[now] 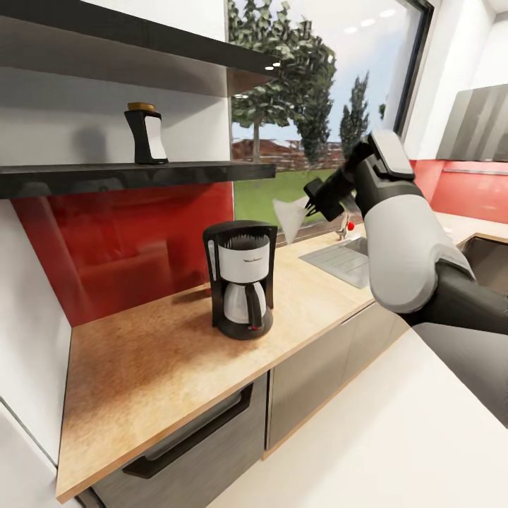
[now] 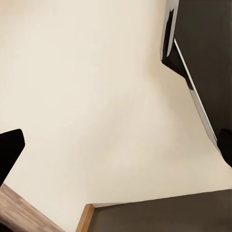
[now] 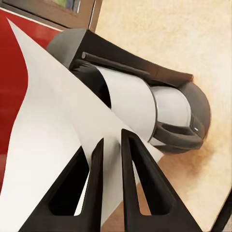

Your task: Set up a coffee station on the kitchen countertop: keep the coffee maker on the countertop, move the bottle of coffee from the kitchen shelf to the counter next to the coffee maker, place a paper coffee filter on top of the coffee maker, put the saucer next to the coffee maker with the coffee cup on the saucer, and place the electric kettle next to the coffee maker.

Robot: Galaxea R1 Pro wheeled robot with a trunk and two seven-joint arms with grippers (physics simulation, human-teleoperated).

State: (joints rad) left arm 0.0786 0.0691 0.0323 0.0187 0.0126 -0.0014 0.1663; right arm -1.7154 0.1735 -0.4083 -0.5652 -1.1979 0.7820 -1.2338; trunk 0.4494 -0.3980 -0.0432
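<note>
Pincer duty: my right gripper (image 3: 112,145) has its 2 fingers pinched nearly together on the paper coffee filter (image 1: 292,215), held in the air just right of the coffee maker (image 1: 240,279). That machine stands on the kitchen countertop (image 1: 155,367).

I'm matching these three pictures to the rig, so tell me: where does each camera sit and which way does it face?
Head view: on the robot's head, looking forward and down over the kitchen countertop, coffee maker and bottle of coffee; right arm shows.
Left wrist view: near the left gripper, facing a pale floor; a dark tip shows at the edge.
Right wrist view: along the right gripper, shut on the paper coffee filter.
Shared: head and right wrist views both show coffee maker, filter and countertop.
</note>
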